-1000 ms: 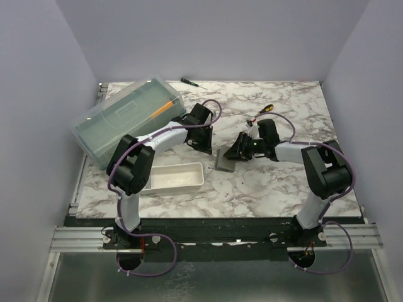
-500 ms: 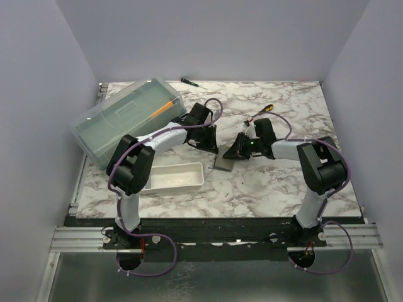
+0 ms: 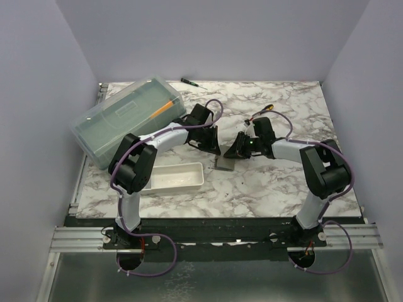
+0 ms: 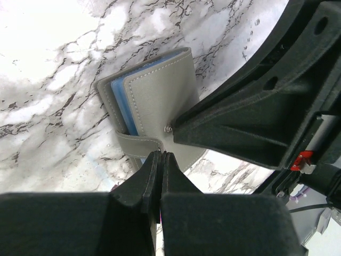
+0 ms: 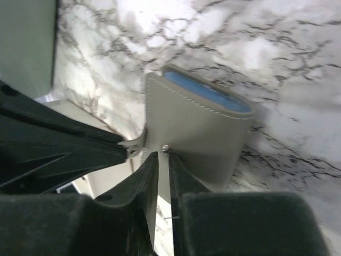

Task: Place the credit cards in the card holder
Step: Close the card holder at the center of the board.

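Left gripper (image 4: 160,154) is pinching the strap (image 4: 136,143) of the card holder (image 4: 160,96), fingers shut on it. If it's tugging too hard, the thin strap could be slipping free, or the whole holder sliding over the marble table (image 3: 271,182) (it looks light). Right gripper (image 5: 159,154), fingers nearly together w/ nothing seen btwn them, is pressing beside the snap stud (image 5: 165,148) and risks skidding off the smooth cover. Holder is lying mid-table btwn both arms: grey, stitched, folded, strap off its stud, blue edges peeking out (cards or sleeves, can't tell).
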Tool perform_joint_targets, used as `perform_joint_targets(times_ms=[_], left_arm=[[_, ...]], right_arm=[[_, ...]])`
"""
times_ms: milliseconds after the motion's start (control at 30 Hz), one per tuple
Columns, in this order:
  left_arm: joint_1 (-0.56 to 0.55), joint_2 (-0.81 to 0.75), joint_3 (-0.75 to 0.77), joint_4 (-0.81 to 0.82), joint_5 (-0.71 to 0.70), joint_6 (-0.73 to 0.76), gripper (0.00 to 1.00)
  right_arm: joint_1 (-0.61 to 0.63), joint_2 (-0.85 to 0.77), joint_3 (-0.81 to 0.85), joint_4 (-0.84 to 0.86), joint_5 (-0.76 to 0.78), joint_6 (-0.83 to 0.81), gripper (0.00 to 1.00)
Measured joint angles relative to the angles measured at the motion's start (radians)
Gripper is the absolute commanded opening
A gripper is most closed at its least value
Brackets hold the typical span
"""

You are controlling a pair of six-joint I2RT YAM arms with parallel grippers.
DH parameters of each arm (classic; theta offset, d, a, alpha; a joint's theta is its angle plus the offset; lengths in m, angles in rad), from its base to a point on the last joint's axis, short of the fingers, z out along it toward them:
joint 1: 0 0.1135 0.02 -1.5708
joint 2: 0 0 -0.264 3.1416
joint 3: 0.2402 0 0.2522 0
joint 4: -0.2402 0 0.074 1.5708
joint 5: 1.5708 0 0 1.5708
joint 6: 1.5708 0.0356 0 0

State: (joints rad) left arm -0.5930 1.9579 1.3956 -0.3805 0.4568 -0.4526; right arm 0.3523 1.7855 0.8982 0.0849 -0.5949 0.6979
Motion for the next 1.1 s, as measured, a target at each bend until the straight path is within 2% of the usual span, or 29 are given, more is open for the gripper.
perform_joint_targets(times_ms=[33,67,467,600,733,800,967,1100], left_arm=[[0.000,0.000,0.000,0.001,0.002,0.000,0.00],[0.000,0.001,0.000,0.001,0.002,-0.001,0.00],[-0.008,0.023,0.000,0.008,0.002,-0.017,0.00],[-0.016,0.032,0.000,0.014,-0.005,-0.025,0.00],[-0.026,0.037,0.001,0.023,-0.007,-0.035,0.00],[-0.029,0.039,0.001,0.024,-0.008,-0.037,0.00],[-0.029,0.039,0.001,0.025,-0.010,-0.040,0.00],[-0.029,0.039,0.001,0.024,-0.012,-0.045,0.00]], right_arm=[[0.000,0.000,0.000,-0.010,0.011,-0.005,0.02],[0.000,0.000,0.000,-0.019,0.022,-0.009,0.01],[0.007,0.035,0.000,0.015,0.021,0.009,0.01],[0.012,0.016,0.000,-0.006,0.043,0.008,0.20],[0.018,-0.029,0.000,-0.061,0.090,-0.003,0.24],[0.020,-0.051,0.000,-0.093,0.114,-0.016,0.20],[0.020,-0.058,0.000,-0.132,0.144,-0.036,0.02],[0.019,-0.043,-0.002,-0.122,0.145,-0.037,0.00]])
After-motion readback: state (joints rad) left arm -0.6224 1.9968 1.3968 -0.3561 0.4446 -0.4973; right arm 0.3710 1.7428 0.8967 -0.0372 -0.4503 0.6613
